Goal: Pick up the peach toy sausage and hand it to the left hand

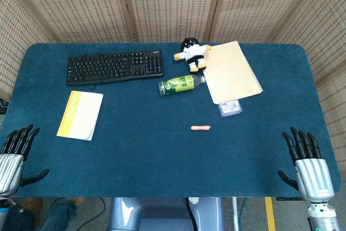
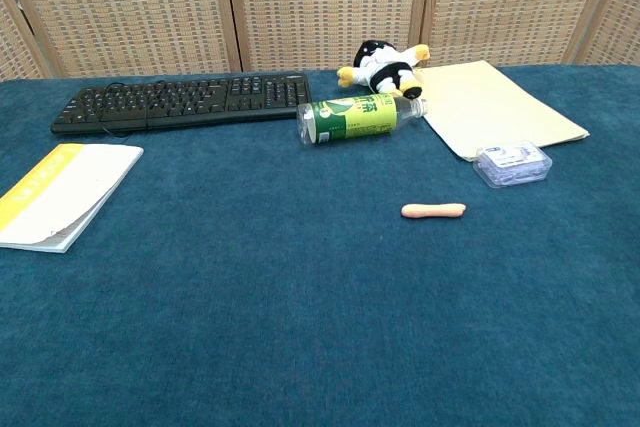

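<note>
The peach toy sausage lies flat on the blue table, a little right of centre, with nothing touching it. My right hand hovers at the table's near right corner, fingers spread and holding nothing, well to the right of the sausage. At the near left corner my left hand is likewise open and holds nothing. Neither hand shows in the chest view.
Behind the sausage lie a green bottle on its side, a small clear plastic box, a beige folder and a plush toy. A black keyboard and a yellow-white booklet occupy the left side.
</note>
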{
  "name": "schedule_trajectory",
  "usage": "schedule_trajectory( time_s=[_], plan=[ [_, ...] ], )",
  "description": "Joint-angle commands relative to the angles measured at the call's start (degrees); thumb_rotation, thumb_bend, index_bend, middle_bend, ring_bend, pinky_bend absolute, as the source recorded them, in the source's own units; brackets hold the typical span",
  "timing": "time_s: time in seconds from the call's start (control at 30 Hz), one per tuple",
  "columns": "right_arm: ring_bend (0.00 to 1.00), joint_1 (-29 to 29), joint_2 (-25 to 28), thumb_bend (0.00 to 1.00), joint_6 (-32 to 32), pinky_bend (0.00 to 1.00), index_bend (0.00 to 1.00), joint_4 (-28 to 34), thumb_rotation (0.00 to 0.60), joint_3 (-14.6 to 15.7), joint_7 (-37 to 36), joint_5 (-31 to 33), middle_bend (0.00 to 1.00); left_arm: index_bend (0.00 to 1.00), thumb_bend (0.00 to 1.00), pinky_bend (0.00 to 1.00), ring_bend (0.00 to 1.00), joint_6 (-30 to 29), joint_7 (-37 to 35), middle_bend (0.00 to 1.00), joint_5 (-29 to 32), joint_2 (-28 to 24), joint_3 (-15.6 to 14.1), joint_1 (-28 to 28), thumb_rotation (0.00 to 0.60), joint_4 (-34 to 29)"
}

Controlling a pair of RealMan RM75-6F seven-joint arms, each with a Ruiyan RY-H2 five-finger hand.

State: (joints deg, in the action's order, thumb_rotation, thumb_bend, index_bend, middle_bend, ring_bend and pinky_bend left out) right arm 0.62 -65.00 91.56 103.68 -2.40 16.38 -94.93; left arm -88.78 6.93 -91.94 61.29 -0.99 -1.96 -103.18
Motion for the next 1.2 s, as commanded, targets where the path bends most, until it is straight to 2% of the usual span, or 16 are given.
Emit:
schedule_trajectory(
  time_s=[0.03, 0.3, 0.43, 0.57, 0.67, 0.73, 0.9, 1.03, 1.2],
  plan=[
    [0.00, 0.0, -0.1, 0.00, -0.1, 0.00, 0.00, 0.0, 0.600, 0.0, 0.1, 0.1, 0.00, 0.00, 0.00, 0.00, 0.00, 0.0, 0.0, 0.00, 0.0, 0.0, 0.0, 0.0, 0.600, 0.1],
    [0.00, 0.5, -0.4, 0.00, -1.5, 0.00, 0.00, -0.2, 0.600, 0.2, 0.5, 0.8, 0.00, 0.00, 0.00, 0.00, 0.00, 0.4, 0.2, 0.00, 0.3, 0.4, 0.1, -0.1, 0.600, 0.4],
    [0.00, 2.7, -1.6, 0.00, -5.1, 0.00, 0.00, -0.4, 0.600, -0.6, 2.9, 1.7, 0.00, 0.00, 0.00, 0.00, 0.00, 0.6, -0.2, 0.00, 0.2, 1.0, 0.3, -0.4, 0.600, 1.0],
    [0.00, 10.0, -2.7, 0.00, -14.6, 0.00, 0.05, -0.1, 0.600, -4.5, 2.8, 4.9, 0.00, 0.00, 0.00, 0.00, 0.00, 0.6, -0.3, 0.00, 0.3, 1.6, 0.9, -0.7, 0.600, 1.5],
    [0.00, 17.3, -4.7, 0.01, -23.3, 0.00, 0.13, -1.9, 0.600, -8.3, 1.3, 8.4, 0.00, 0.00, 0.00, 0.00, 0.00, 1.2, 0.3, 0.00, 1.3, 1.9, 1.2, -0.9, 0.600, 1.7],
    [0.00, 22.7, -7.8, 0.06, -30.1, 0.00, 0.20, -4.7, 0.600, -11.0, 0.4, 12.7, 0.00, 0.00, 0.00, 0.00, 0.00, 2.1, 0.8, 0.00, 2.7, 2.3, 1.6, -1.3, 0.600, 1.8],
    [0.00, 28.9, -12.7, 0.26, -37.9, 0.00, 0.32, -9.0, 0.600, -13.5, -0.4, 21.6, 0.00, 0.00, 0.00, 0.00, 0.00, 3.5, 1.3, 0.00, 4.6, 2.8, 2.3, -1.9, 0.600, 2.1],
    [0.00, 32.2, -16.2, 0.37, -40.3, 0.00, 0.39, -12.5, 0.600, -14.1, 1.7, 26.8, 0.00, 0.00, 0.00, 0.00, 0.00, 4.3, 1.5, 0.00, 5.7, 3.0, 2.6, -2.3, 0.600, 2.3],
    [0.00, 35.1, -20.1, 0.44, -41.2, 0.00, 0.44, -16.2, 0.600, -13.4, 5.4, 31.4, 0.00, 0.00, 0.00, 0.00, 0.00, 5.3, 1.8, 0.00, 6.6, 3.3, 2.8, -2.8, 0.600, 2.5]
  ],
)
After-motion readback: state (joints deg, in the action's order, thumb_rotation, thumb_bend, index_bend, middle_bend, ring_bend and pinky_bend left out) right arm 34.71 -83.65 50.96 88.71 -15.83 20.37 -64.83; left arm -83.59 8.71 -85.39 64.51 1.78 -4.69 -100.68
